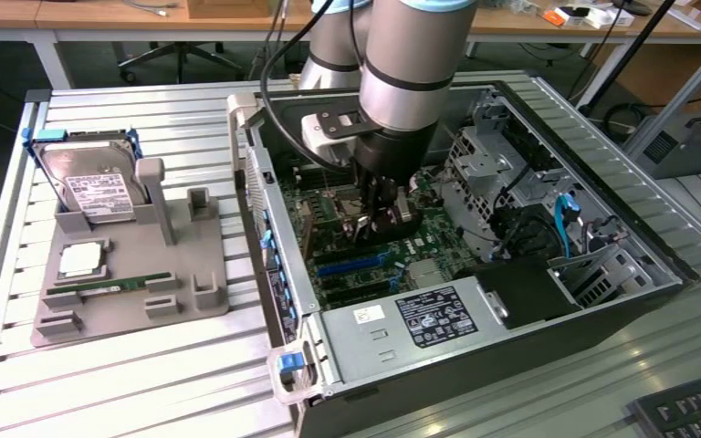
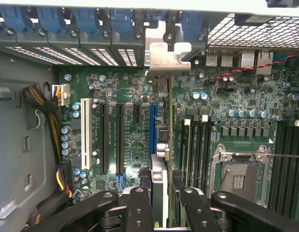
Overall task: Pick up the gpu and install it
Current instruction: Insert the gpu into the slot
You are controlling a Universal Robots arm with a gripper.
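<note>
Pincer (image 2: 161, 203) clamped on upright gpu (image 2: 159, 179), silver bracket (image 2: 169, 55) at the case slots, over green motherboard (image 2: 130, 121)

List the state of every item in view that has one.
Black two-finger gripper: shut on the gpu, inside the case.
Thin flat gpu with silver end bracket: held edge-on over the blue motherboard slot.
Black computer case: side open.
Silver hard drive with white label: upright in grey holder.

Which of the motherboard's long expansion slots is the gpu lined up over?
The blue slot: the gpu stands edge-on above it; the white and black slots lie uncovered alongside.
</note>
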